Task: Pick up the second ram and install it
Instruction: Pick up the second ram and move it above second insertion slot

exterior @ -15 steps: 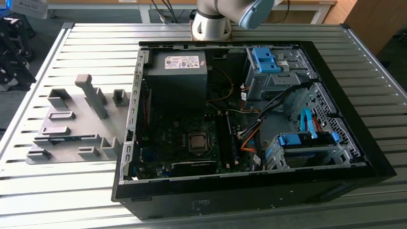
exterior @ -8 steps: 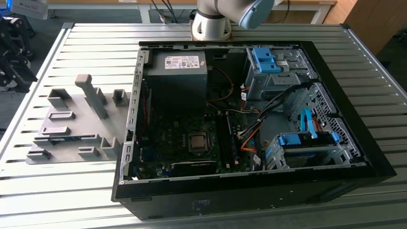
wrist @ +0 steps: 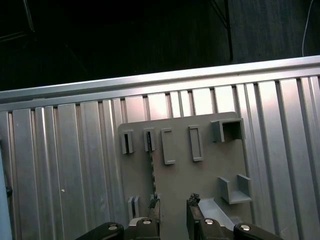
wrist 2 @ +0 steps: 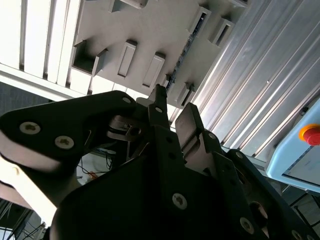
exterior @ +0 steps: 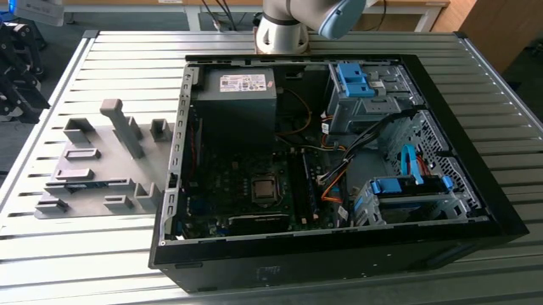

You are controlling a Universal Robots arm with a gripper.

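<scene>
The second ram [wrist: 151, 172] is a thin stick standing on edge in slotted holders of the grey fixture plate [wrist: 200, 175]. The exterior view shows the ram as a bluish strip [exterior: 85, 185] on that plate [exterior: 93, 136], at the exterior view's left of the open computer case [exterior: 339, 254]. My gripper [wrist: 173, 207] hovers well above the plate, open, with nothing between its black fingertips [wrist: 192, 204]. In the second wrist view the gripper [wrist 2: 173, 107] points at the ram's dark edge [wrist 2: 187, 42]. One fingertip lines up close beside the ram.
The fixture plate carries several upright grey holders [exterior: 121, 124]. Inside the case are the power supply [exterior: 241, 95], the motherboard [exterior: 254, 190], orange cables [exterior: 331, 184] and blue drive latches [exterior: 352, 79]. Ribbed metal tabletop [wrist: 60, 165] surrounds everything. The arm's base [exterior: 284, 28] stands behind the case.
</scene>
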